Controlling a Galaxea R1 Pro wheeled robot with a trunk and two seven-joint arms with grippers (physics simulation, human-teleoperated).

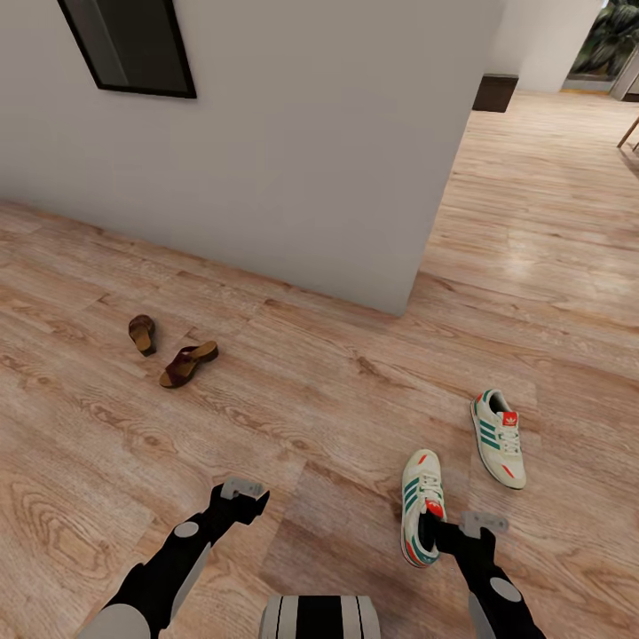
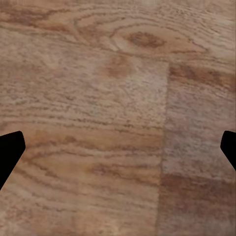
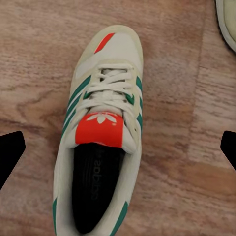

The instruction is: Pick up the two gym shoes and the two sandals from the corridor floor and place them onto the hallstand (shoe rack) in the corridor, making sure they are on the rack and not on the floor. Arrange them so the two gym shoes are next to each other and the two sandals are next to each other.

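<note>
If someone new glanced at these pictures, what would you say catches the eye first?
Probably the two gym shoes, cream with green stripes and red-orange tongues, lying apart on the corridor floor at the right; the right gripper hovers over the nearer one, jaws spread wide. Next, the two dark brown sandals lie further off at the left, near the white wall.

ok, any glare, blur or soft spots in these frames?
Head view: sharp, even light, a pale sheen on the floor toward the far room, and only faint shadows under the sandals. Left wrist view: soft, smeared wood grain. Right wrist view: the sneaker is fairly crisp, with no glare.
</note>
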